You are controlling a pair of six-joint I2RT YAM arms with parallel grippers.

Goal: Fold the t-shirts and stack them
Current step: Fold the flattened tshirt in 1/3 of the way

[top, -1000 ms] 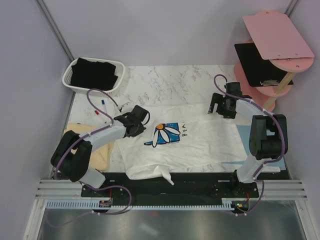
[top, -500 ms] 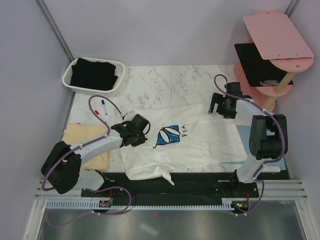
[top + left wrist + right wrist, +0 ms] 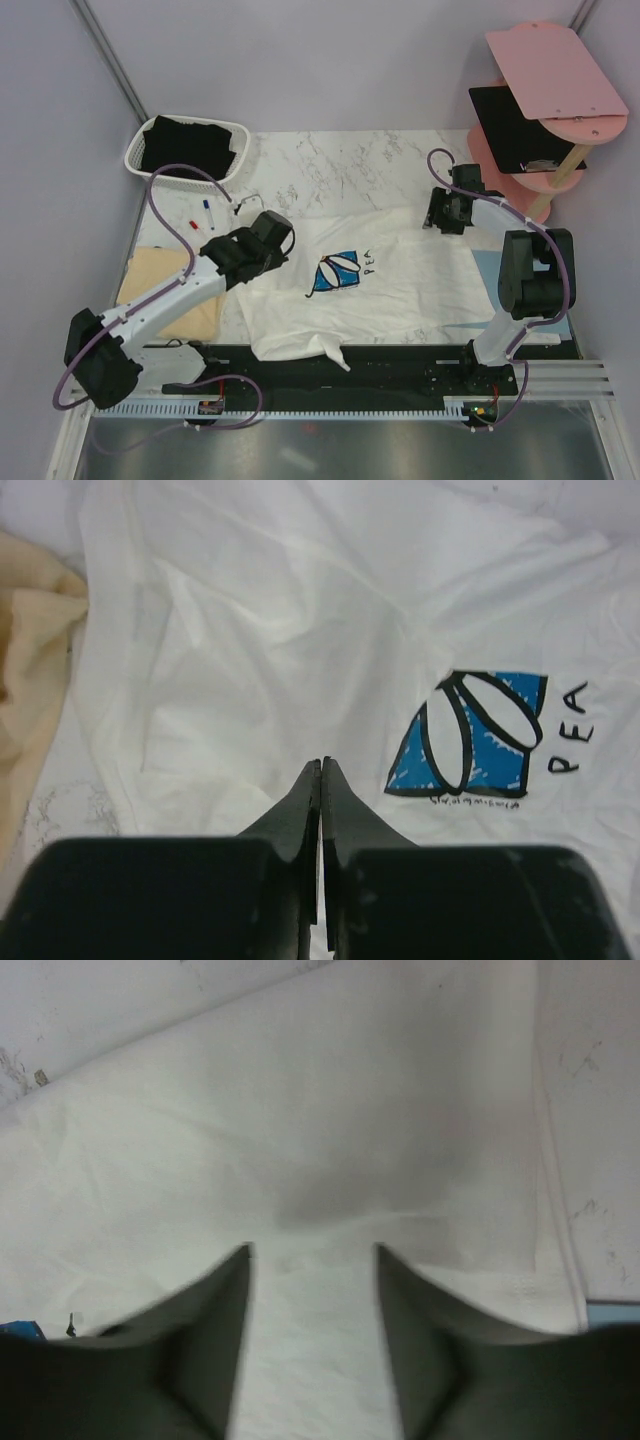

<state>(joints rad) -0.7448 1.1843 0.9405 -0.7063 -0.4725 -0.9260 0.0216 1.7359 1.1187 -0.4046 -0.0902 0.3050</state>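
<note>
White tee [image 3: 400, 275] spread flat; yellow tee [image 3: 150, 268] just left of it, black tee [image 3: 190, 150] in basket [image 3: 133, 160] beyond its far-left corner. Left gripper [image 3: 321, 765] pressed together, empty, above its left half; right gripper [image 3: 313, 1250] spread over its far-right edge. Close squarely on that edge, lift without dragging

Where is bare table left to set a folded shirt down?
Bare marble lies at the far side, between the basket and the right gripper, beyond the white tee. Crowded: the middle under that tee; the left edge with the yellow tee and markers.
</note>
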